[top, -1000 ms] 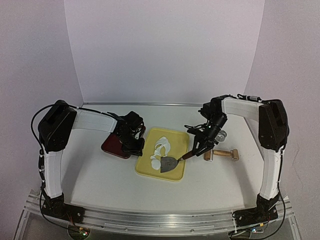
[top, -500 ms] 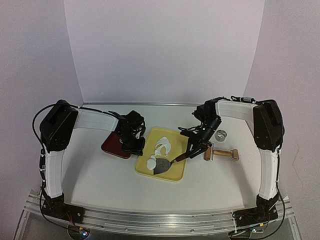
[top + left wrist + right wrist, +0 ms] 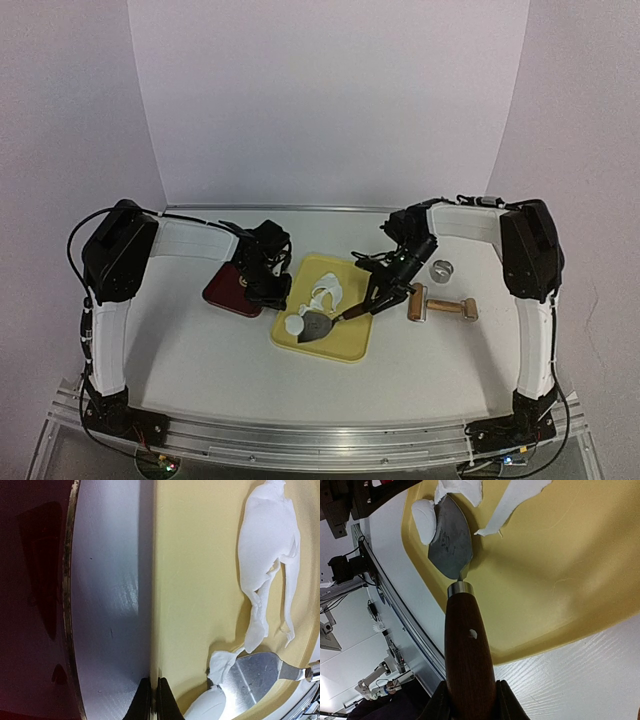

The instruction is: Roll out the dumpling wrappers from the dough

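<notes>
Your right end effector (image 3: 469, 700) grips the spatula (image 3: 462, 630) by its handle, blade pointing left across the tray (image 3: 560, 580), tip touching the dumpling wrapper (image 3: 424, 517) at the near-left corner. The dough (image 3: 267, 545) lies just beyond it. Your left end effector (image 3: 150, 700) sits pinched shut at the rim.

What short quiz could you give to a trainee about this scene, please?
1. True or false: the right hand is empty.
2. Relative to the yellow tray, the rolling pin lies: A) on it; B) to its left; C) to its right.
3. Which small round white thing lies against the blade of the spatula?
Key: 1 false, it holds the spatula by the wooden handle; 2 C; 3 a dumpling wrapper.
</notes>
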Tool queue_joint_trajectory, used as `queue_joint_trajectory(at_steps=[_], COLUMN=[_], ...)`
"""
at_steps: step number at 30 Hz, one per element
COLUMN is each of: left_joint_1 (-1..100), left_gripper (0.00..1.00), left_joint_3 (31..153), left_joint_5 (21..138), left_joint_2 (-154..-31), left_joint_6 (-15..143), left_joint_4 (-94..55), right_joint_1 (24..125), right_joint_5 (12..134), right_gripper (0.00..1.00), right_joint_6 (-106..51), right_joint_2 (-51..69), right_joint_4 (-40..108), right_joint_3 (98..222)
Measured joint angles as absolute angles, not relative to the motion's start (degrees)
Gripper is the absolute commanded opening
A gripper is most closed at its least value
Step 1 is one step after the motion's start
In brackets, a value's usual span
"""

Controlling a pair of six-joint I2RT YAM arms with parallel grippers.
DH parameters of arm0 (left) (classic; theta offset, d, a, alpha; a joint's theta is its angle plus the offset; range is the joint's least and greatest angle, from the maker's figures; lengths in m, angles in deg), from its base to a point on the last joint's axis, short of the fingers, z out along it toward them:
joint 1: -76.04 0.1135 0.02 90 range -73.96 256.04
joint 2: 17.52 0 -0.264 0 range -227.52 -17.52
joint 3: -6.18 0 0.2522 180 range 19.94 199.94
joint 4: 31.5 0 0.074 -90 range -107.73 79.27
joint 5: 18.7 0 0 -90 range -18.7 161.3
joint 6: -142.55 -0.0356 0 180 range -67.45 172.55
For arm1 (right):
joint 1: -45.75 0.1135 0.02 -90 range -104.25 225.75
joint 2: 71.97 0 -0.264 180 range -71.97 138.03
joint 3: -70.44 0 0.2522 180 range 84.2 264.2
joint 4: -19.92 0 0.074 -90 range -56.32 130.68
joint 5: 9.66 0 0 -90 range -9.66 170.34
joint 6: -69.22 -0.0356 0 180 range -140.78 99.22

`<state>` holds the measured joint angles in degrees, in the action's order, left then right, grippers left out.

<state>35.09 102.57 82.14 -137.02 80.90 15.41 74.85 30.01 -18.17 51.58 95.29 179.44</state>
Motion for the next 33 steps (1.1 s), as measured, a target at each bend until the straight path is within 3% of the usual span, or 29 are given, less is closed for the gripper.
queue_joint_trajectory(at_steps=[17,26,33], left_joint_1=[35.1,35.1,35.1], left_gripper=[0.01,0.32,0.45], left_joint_3=[103.9,104.9,105.8], left_joint_5=[82.1,81.3,81.3], left_joint_2=[-137.8,-137.8,-134.2], left_joint_6=[81.7,85.0,87.3], left_joint_4=[16.3,16.3,16.3], right_joint_1=[75.9,75.9,75.9], right_joint_5=[24.9,21.6,20.5], right_gripper=[0.0,0.0,0.0], right_joint_6=[-21.3,-26.0,-28.8], right_joint_2=[55.6,54.9,51.5], right_joint_4=[89.7,84.3,81.8], right_joint_3=[180.6,177.1,172.8])
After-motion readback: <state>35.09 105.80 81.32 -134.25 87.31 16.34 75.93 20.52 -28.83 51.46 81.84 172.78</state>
